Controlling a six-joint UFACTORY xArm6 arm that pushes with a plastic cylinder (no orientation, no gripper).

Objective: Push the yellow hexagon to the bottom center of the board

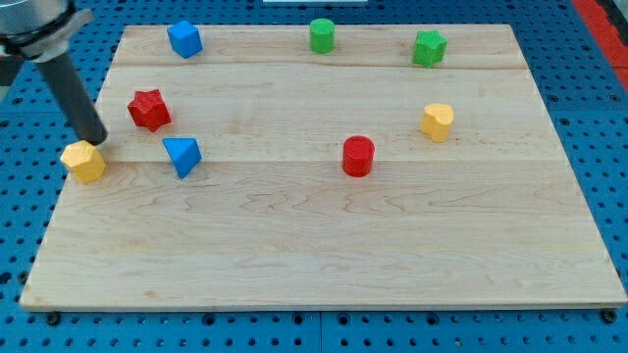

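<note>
Tip: sitting at the left edge of the frame, pressing right up against the top right of the yellow hexagon, rod slanting up toward the upper left corner.
End effector: plain dark rod, nothing to open or close, clamping on nothing, just touching.
Yellow hexagon: lying at the far left of the wooden board, about mid-height, hugging the board's left edge.
Red star block: sitting just right of the rod, upper left area, apart from the tip.
Blue triangular block: resting right of the yellow hexagon, near but not touching.
Blue block: waiting at the upper left, near the top edge; exact shape hard to call.
Green cylinder: standing at top centre.
Green star block: sitting at upper right.
Second yellow block: lying at right, mid-height, shape unclear.
Red cylinder: standing just right of centre.
</note>
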